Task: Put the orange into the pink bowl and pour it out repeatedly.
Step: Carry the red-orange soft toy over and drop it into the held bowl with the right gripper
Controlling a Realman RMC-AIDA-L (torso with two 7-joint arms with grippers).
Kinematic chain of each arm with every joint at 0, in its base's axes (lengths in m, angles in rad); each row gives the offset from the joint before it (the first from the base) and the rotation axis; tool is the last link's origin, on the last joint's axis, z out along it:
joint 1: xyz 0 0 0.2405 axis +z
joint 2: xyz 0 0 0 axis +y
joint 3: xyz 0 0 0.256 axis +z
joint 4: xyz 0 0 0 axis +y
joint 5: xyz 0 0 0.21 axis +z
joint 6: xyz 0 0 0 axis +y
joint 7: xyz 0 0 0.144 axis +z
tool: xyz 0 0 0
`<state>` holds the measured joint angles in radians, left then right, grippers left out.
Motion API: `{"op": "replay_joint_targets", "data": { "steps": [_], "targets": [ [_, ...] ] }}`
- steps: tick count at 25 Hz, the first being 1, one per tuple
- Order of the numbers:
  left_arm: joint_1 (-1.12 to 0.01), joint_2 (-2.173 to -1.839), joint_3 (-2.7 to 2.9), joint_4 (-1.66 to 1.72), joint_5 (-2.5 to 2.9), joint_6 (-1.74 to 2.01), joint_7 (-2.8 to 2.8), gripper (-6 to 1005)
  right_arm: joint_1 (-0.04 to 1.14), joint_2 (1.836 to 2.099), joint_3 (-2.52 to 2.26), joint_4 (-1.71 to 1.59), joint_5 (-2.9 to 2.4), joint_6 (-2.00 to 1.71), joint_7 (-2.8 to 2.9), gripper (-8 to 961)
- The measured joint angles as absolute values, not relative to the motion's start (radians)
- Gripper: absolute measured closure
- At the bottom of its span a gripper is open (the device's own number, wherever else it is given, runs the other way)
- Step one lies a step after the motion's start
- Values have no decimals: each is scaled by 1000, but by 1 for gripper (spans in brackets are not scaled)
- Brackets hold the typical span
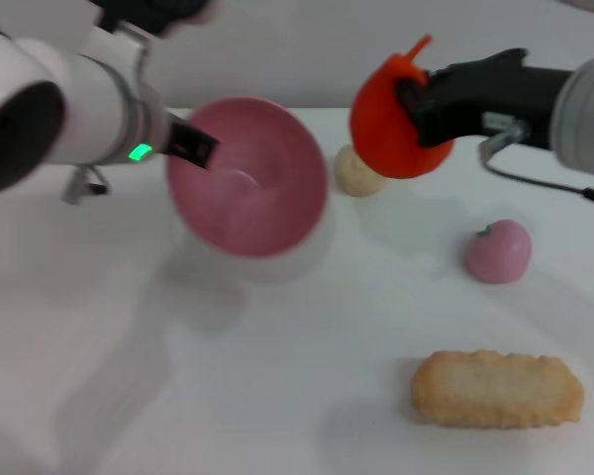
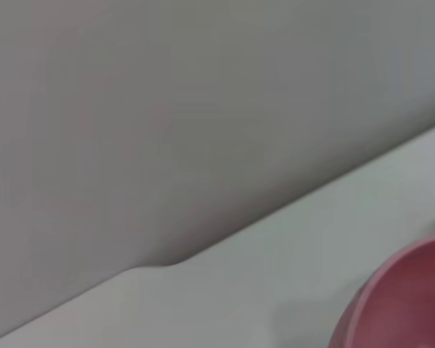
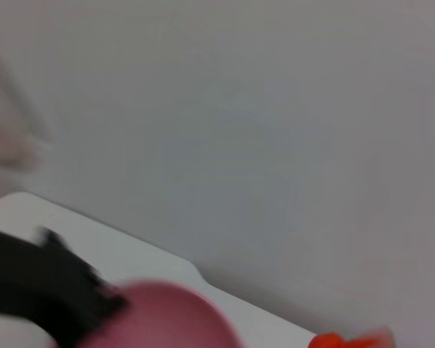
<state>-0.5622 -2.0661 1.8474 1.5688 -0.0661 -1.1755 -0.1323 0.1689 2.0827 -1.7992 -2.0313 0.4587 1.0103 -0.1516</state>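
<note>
Here the right end effector (image 1: 416,109) is clamped on the orange (image 1: 388,129), carrying it in the air above the far part of the surface (image 1: 178,396), just right of the pink bowl (image 1: 247,178). The left end effector (image 1: 193,146) grips the bowl's left rim, its fingers closed on the wall, and holds the bowl lifted and tilted so that its open mouth faces toward the near edge; the inside looks empty. In the left wrist view only an arc of the bowl (image 2: 406,304) shows over the pale surface. In the right wrist view the bowl (image 3: 159,319) sits beside the dark left end effector (image 3: 51,290), and a sliver of the orange (image 3: 341,339) shows at the frame's edge. A small beige bun (image 1: 358,170) rests behind the orange, a pink fruit (image 1: 499,249) lies toward the right edge, and a long biscuit (image 1: 497,389) lies near the front right. Judging by this, the orange is between cycles: not yet in the bowl, so a drop into it and another pour remain.
</note>
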Motion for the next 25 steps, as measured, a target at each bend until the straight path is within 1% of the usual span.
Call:
{"op": "replay_joint_targets", "data": {
  "steps": [6, 11, 22, 25],
  "targets": [
    [-623, -2071, 1899, 1514, -121, -1143, -134, 961, 197, 2080, -1845, -2018, 459, 1004, -144, 894],
    [-626, -2071, 1895, 1517, -123, -1134, -133, 960, 200, 2079, -1854, -2004, 467, 1001, -138, 900],
    [-629, -2069, 1890, 1521, -125, -1132, -130, 961, 211, 2077, -1855, -1956, 465, 961, -126, 758],
    [-629, -2069, 1893, 1523, -138, -1132, -126, 960, 211, 2077, -1833, -1948, 465, 949, -122, 657]
  ]
}}
